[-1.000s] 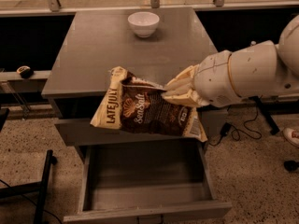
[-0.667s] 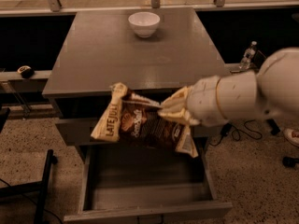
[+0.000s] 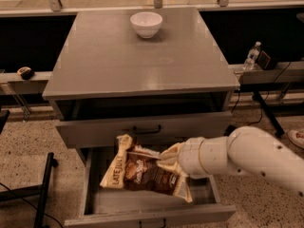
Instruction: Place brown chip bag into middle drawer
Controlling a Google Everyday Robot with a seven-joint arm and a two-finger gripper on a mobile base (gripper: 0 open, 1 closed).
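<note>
Speckled flooring is showing along the bottom edge, and rising from it is the pulled-out middle drawer (image 3: pixel 142 204), its plain front panel nearest the camera and its flat grey floor lying open behind.

Within that tray, the brown chip bag (image 3: pixel 140 172) is sitting tilted, its "LATE JULY" edge slanting up on the left and its tan lower corner pointing down to the right. Whether it is resting on the drawer floor or hanging just above it, I cannot tell.

Reaching in from the right, the white arm (image 3: pixel 247 156) is ending in the tool (image 3: pixel 170 158), which is pinching the bag's upper right edge, its tan fingers closed onto the crinkled foil. So the bag is spreading left of and below the tool.

Just behind, a partly open drawer front (image 3: pixel 142 129) with a black bar handle is overhanging the tray.

Farther back, the desk (image 3: pixel 142 65) is carrying a white bowl (image 3: pixel 146 23) near its far edge, well apart from the bag.
</note>
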